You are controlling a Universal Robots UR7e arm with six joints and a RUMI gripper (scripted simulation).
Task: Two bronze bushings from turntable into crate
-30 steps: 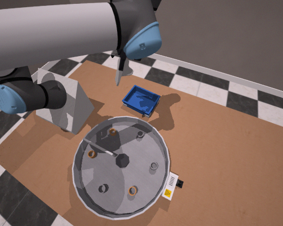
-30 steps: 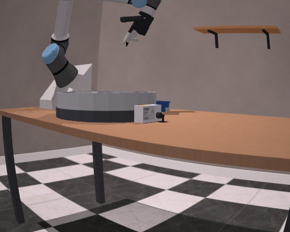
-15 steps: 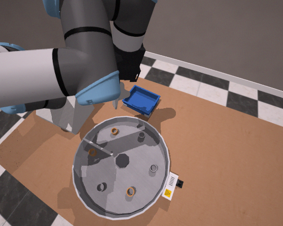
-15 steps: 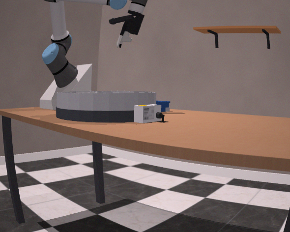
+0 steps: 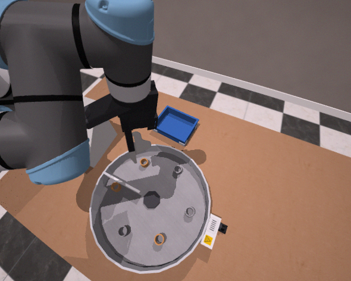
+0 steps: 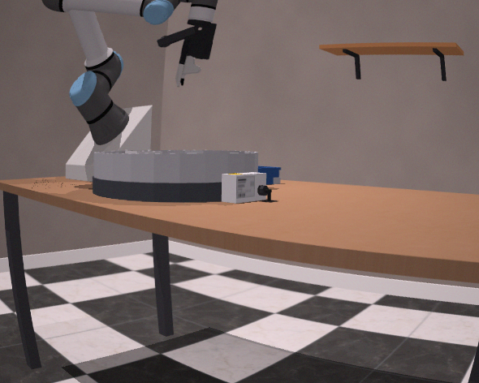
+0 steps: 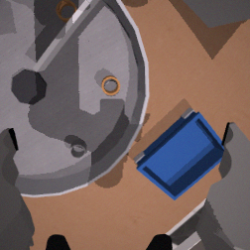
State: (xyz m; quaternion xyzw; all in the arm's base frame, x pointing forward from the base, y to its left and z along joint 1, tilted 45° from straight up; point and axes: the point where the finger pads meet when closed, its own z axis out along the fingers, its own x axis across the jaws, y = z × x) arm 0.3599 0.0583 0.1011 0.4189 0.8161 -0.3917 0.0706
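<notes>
The round grey turntable (image 5: 175, 231) (image 6: 145, 165) (image 7: 96, 50) bears three bronze bushings, all upright: one (image 5: 144, 159) (image 7: 103, 86) near the rim on the crate side, one (image 5: 112, 186) (image 7: 59, 9) beside the divider bar, one (image 5: 159, 244) at the front. Three grey bushings (image 5: 178, 165) (image 5: 190, 216) (image 5: 120, 230) stand there too; one (image 7: 77, 155) shows in the wrist view. The blue crate (image 5: 179, 116) (image 6: 270, 175) (image 7: 156, 183) is empty. My gripper (image 6: 182, 77) (image 7: 119, 127) is open and empty, high above the turntable's crate-side edge.
The turntable has a raised wall, a dark centre hub (image 5: 151, 199) (image 7: 29, 86) and a divider bar (image 5: 122, 181). A white box (image 5: 212, 231) (image 6: 233, 189) with a black knob sits against its outside. A wall shelf (image 6: 393, 49) hangs at the right.
</notes>
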